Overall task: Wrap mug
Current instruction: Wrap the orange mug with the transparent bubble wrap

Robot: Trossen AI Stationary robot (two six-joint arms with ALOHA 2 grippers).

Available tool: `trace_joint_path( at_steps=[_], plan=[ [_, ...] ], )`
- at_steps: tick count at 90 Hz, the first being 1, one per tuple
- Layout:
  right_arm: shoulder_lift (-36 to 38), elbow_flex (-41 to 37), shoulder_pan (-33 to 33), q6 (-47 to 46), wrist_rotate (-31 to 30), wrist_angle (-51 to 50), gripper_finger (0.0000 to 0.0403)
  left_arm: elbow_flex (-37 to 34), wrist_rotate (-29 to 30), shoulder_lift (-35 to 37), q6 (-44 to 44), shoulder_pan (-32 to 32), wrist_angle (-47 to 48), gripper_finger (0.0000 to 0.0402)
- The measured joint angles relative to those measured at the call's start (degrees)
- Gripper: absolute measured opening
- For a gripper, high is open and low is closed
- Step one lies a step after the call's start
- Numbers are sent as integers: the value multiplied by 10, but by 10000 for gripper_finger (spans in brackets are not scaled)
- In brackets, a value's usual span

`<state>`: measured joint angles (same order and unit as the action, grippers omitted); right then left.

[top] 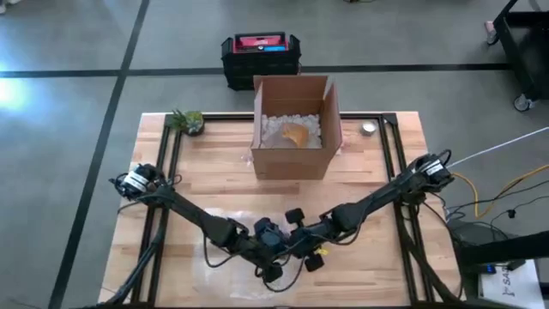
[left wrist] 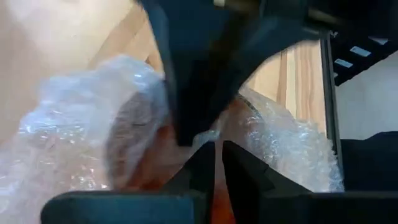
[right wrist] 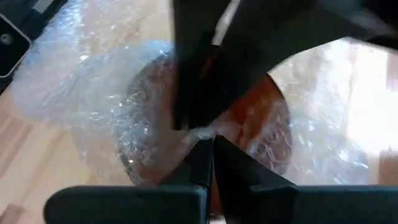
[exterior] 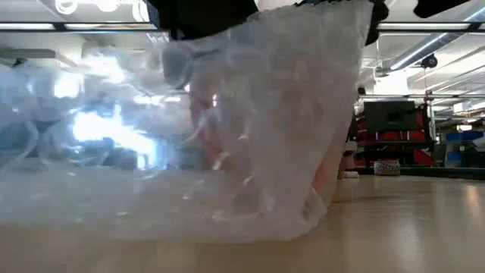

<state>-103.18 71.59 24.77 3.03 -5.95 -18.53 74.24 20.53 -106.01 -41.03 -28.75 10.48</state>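
The wrapping step is judged to be well in hand. The orange mug [right wrist: 249, 121] is seen at the near edge of the wooden table [top: 377, 193], midway between the two arm bases, and is already draped in a sheet of bubble wrap [exterior: 250, 129], which is lifted up around it on one side and left spread flat on the table on the other. In the high view the left gripper [top: 268, 240] and the right gripper [top: 302, 243] are brought close together directly over the mug. In each wrist view the jaws are seen drawn nearly together, a fold of bubble wrap being pinched between them just above the mug.

The next move is judged to call for the pinched film to be carried over the mug's uncovered side and tucked, with the pinch kept firm so that the slippery sheet is not lost.

Farther back on the table an open cardboard box [top: 293, 129] holding white packing fill and an orange object is set, with a small potted plant [top: 188, 120] to its left and a small round tin [top: 369, 129] to its right. Beyond the table a black crate [top: 260, 56] is left on the grey floor; shelving and ceiling lights are seen in the room.
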Motion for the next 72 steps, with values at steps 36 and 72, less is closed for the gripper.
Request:
trace_joint_path(
  at_steps=[36,72],
  plan=[
    [-1,0,0,0,0,5,0,0,122,17,2,5,29,20],
    [1,0,1,1,0,4,0,0,57,-18,-4,9,16,20]
  ],
)
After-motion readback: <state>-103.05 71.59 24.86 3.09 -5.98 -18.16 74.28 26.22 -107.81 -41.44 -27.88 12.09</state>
